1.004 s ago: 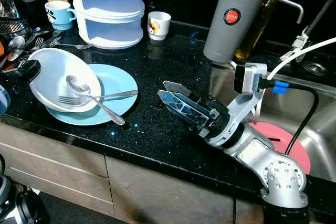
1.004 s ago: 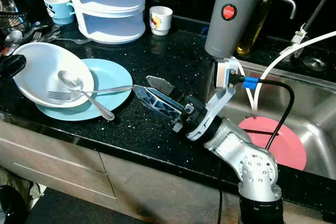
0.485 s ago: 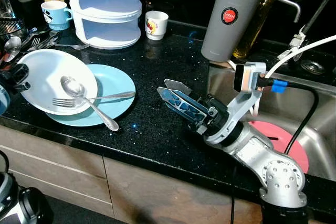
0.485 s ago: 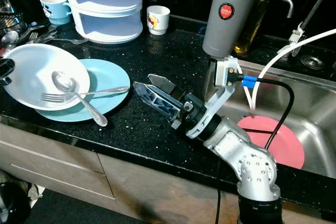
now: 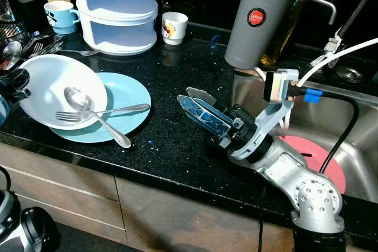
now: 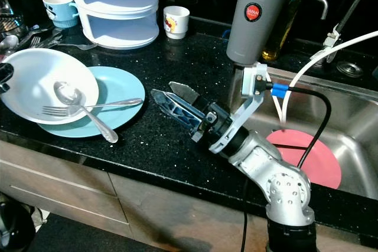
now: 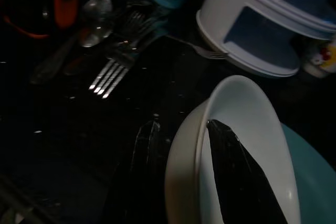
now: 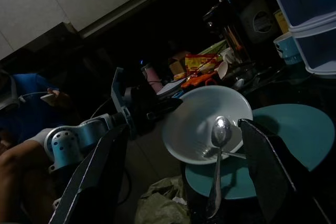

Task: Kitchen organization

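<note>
Speckled black stone worktop (image 5: 171,81) lies under my right gripper (image 5: 198,106), which hovers with fingers spread and empty. My left gripper (image 7: 181,145) straddles the rim of the round white bowl (image 5: 56,90), one finger inside, one outside; whether it pinches, I cannot tell. The bowl sits on a pale blue plate (image 5: 127,101), holding a steel spoon (image 5: 94,113) and fork (image 5: 100,112).

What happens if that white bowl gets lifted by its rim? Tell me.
The white bowl looks rigid and glossy, so probably slippery. The spoon and fork lying across it would likely slide or fall. The left gripper straddles its rim.
</note>
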`<state>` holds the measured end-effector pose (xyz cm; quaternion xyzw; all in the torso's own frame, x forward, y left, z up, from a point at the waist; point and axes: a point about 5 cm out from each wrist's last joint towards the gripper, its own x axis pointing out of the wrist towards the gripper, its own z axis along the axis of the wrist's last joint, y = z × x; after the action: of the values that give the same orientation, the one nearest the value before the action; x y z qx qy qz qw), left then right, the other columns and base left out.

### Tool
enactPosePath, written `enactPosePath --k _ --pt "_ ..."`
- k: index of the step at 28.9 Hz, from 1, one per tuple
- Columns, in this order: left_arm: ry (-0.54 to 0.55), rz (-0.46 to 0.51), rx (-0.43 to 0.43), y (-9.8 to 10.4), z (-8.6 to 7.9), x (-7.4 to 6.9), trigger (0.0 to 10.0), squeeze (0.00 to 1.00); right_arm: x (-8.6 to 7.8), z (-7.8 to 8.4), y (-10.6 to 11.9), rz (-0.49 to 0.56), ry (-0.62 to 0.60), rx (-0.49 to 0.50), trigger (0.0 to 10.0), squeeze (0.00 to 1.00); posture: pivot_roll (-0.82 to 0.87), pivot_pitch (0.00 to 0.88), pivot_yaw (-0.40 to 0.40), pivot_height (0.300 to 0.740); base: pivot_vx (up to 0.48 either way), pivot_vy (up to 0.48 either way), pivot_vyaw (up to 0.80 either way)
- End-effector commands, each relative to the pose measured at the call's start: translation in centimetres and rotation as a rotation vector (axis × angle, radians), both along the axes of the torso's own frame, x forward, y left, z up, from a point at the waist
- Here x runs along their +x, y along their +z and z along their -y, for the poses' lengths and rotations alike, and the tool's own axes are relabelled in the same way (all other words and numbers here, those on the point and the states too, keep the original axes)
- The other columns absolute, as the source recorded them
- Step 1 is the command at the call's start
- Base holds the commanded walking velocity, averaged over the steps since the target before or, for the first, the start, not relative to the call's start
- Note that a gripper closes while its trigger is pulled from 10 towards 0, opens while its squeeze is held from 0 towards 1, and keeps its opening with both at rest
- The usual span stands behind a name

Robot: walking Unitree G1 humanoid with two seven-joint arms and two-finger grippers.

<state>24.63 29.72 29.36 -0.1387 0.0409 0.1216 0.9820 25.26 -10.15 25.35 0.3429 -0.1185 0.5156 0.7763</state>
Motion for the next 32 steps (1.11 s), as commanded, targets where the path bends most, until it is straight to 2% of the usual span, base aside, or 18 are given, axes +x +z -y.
enactPosePath --k 1,13,19,21,32 --pt "0.029 -0.011 0.018 0.0 -0.3 -0.1 10.0 0.00 0.3 0.4 0.1 0.000 -0.033 0.007 10.0 0.00 0.16 0.000 -0.062 0.740 0.000 0.000 0.00" --pt "0.072 -0.026 -0.015 -0.5 -1.0 0.0 10.0 0.00 0.3 0.5 0.3 0.001 -0.057 0.006 10.0 0.00 0.15 0.000 -0.056 0.740 0.000 0.000 0.00" --pt "0.051 0.003 -0.053 -0.5 -0.6 0.5 10.0 0.00 0.2 0.4 0.3 0.001 -0.057 0.000 10.0 0.00 0.15 0.001 -0.058 0.740 0.000 0.000 0.00" --pt "-0.005 0.033 -0.082 -0.2 0.4 0.9 10.0 0.00 0.3 0.4 0.4 0.002 -0.057 -0.001 10.0 0.00 0.14 0.001 -0.058 0.740 0.000 0.000 0.00" --pt "-0.010 0.067 -0.075 0.2 0.6 1.3 10.0 0.00 0.2 0.3 0.4 0.002 -0.060 -0.002 10.0 0.00 0.14 0.003 -0.052 0.740 0.000 0.000 0.00"
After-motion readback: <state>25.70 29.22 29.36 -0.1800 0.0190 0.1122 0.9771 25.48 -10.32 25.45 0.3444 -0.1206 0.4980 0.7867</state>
